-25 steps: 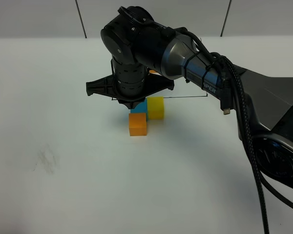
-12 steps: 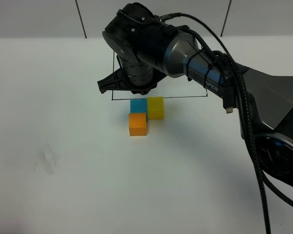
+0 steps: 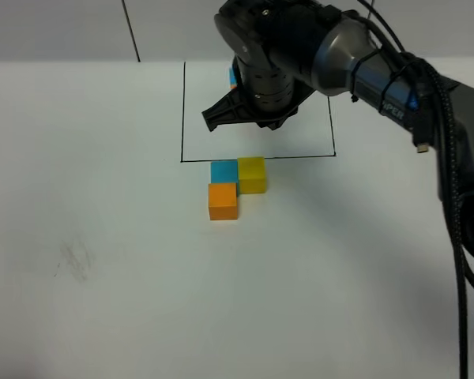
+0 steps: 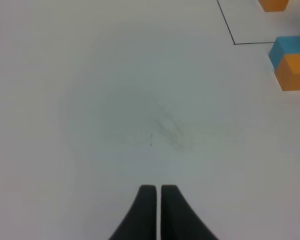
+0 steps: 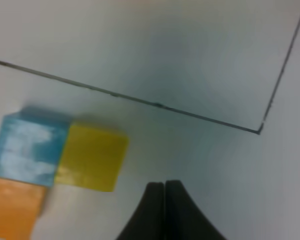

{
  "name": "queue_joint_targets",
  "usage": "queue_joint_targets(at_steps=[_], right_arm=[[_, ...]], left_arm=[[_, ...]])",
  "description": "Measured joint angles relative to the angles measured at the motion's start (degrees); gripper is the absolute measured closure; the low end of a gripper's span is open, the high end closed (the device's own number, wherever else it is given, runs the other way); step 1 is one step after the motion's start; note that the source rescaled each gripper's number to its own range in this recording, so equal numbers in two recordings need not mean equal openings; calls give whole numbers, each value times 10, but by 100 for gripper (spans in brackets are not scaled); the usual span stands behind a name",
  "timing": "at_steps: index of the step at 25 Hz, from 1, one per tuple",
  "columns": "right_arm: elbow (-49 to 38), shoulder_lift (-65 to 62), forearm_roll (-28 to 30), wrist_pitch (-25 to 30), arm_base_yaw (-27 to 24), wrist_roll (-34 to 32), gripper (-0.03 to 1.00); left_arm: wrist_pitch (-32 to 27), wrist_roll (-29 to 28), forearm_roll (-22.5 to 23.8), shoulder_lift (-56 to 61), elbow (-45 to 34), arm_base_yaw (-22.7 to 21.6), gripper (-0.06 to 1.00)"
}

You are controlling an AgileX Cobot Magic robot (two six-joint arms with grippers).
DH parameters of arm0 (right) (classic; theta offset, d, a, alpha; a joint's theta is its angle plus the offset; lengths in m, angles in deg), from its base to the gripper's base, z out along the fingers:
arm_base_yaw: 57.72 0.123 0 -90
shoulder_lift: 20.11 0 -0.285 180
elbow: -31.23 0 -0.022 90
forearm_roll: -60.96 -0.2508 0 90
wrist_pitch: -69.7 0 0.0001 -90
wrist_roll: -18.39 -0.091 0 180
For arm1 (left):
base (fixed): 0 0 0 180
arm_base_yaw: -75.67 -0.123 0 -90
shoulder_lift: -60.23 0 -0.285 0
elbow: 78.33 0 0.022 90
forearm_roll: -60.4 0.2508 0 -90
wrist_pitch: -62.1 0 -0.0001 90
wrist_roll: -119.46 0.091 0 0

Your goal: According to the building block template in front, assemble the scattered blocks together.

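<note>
While both grippers stay pressed together | left gripper (image 4: pixel 155 192), right gripper (image 5: pixel 164 187) empty | matte blue cube (image 3: pixel 223 171), yellow cube (image 3: pixel 252 174), orange cube (image 3: pixel 223 201) touching, frame centre

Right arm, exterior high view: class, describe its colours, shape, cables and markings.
The right arm has glossy black rounded joint housings, a grey metallic cylindrical link and a blue band with partly visible white lettering. Thick braided black cables run alongside it.

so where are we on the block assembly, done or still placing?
Looks mostly done: the blue block, yellow block and orange block sit joined in an L just outside the outlined square. Nothing in hand: right gripper and left gripper are both shut and empty. Left: checking against the template, mostly hidden behind the right arm.
</note>
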Motion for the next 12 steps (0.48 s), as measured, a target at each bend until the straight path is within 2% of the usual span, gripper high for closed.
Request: queue_joint_targets(at_steps=[12], right_arm=[[-228,-147,35,0,-66,18,96]], left_arm=[[0,0,0,0,0,0,94]])
